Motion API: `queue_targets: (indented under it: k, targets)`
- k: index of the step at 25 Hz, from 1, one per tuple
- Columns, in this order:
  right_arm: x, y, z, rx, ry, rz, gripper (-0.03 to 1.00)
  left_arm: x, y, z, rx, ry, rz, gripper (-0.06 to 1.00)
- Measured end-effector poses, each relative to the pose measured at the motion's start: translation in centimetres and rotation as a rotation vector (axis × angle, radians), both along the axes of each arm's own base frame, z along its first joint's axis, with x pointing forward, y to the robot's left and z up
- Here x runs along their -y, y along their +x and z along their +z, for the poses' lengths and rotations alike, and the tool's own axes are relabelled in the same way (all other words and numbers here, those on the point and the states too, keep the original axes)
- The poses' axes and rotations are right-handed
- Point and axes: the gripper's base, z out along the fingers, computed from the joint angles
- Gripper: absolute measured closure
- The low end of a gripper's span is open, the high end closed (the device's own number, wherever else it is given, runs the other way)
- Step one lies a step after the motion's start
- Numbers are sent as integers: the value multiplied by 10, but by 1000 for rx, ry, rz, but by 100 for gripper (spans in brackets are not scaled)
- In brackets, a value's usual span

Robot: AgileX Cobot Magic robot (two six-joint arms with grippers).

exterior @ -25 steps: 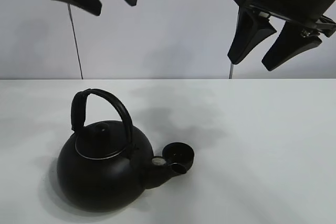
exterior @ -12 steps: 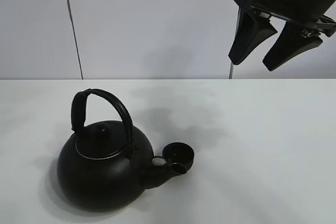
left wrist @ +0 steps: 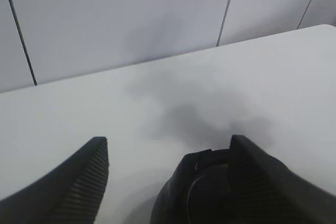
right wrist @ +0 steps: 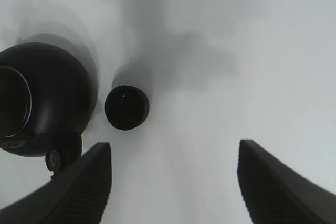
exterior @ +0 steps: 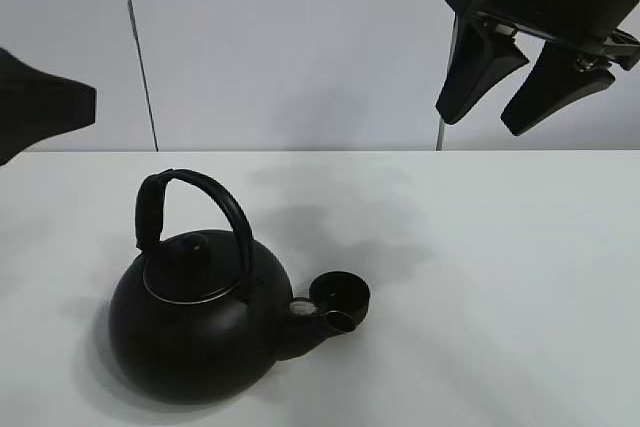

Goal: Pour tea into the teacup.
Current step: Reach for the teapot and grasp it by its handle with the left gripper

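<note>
White counter [exterior: 500, 297] carries a big round black kettle [exterior: 190, 337] whose spout [exterior: 341, 321] sits just beside the small low matte-black teacup [exterior: 340, 294]. Both the left claw [left wrist: 168, 141] and right claw [exterior: 480, 119] hang spread wide, empty. We judge a tilting spout could nudge the light cup over.

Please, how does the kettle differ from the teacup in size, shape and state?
The kettle is far bigger than the teacup. The kettle has an arched handle, a lid and a spout; the teacup has none of these. The kettle is closed by its lid, the teacup is open on top. Both are round, black and upright on the white table.
</note>
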Motion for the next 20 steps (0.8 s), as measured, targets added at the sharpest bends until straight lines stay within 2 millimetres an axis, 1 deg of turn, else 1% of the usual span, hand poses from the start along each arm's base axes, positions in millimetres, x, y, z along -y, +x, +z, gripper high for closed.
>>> queue_targets:
  k: [4,8,14,18,20]
  targets:
    - [0,0,0,0,-2,1,50,-4,-10,-11,114,36,-53,47]
    - [0,0,0,0,-2,1,50,-4,-12,-23,122,70,-76,47]
    - [0,0,0,1,-2,1,50,9,-4,-47,118,153,-171,47]
    - [0,0,0,1,-4,1,50,15,4,-59,134,141,-180,47]
    - [0,0,0,1,-5,1,50,18,7,-62,169,117,-178,47]
